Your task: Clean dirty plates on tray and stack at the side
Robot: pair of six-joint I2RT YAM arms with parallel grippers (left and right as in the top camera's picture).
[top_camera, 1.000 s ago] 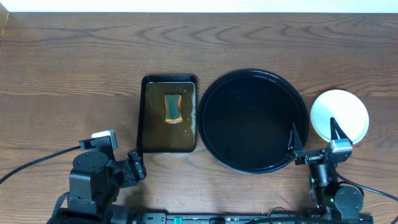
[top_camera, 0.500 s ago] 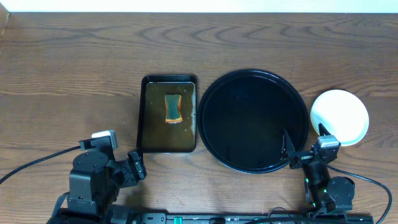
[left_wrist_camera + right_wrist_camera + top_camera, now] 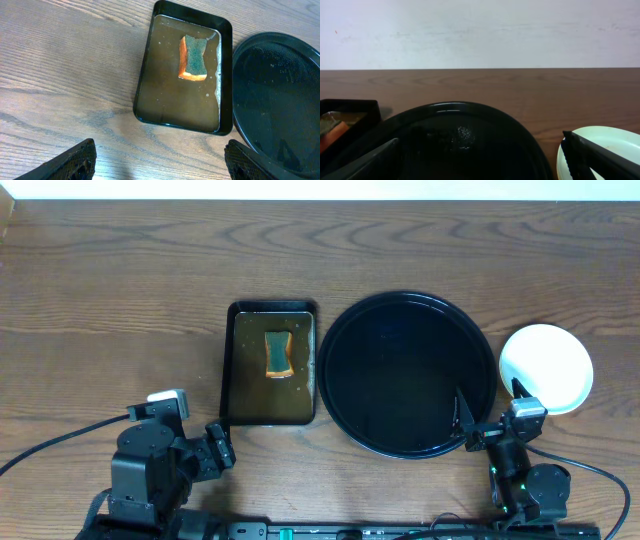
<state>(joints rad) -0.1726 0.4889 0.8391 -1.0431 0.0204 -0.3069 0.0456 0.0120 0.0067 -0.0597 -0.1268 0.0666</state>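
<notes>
The big round black tray (image 3: pixel 408 373) lies at the table's centre right with nothing on it; it also shows in the left wrist view (image 3: pixel 280 100) and the right wrist view (image 3: pixel 450 145). A stack of pale plates (image 3: pixel 546 367) sits on the wood right of the tray; its top plate looks clean, and the right wrist view (image 3: pixel 600 145) shows its mint-green rim. My right gripper (image 3: pixel 490 415) is open and empty at the tray's near right rim. My left gripper (image 3: pixel 215 448) is open and empty over bare wood at the front left.
A dark rectangular tray (image 3: pixel 270 364) of brownish water holds an orange-and-green sponge (image 3: pixel 277 353), just left of the black tray; both show in the left wrist view (image 3: pixel 182 75). Cables trail at the front corners. A white wall lies beyond the table's far edge.
My right gripper moved down, then stopped. The left arm has not moved.
</notes>
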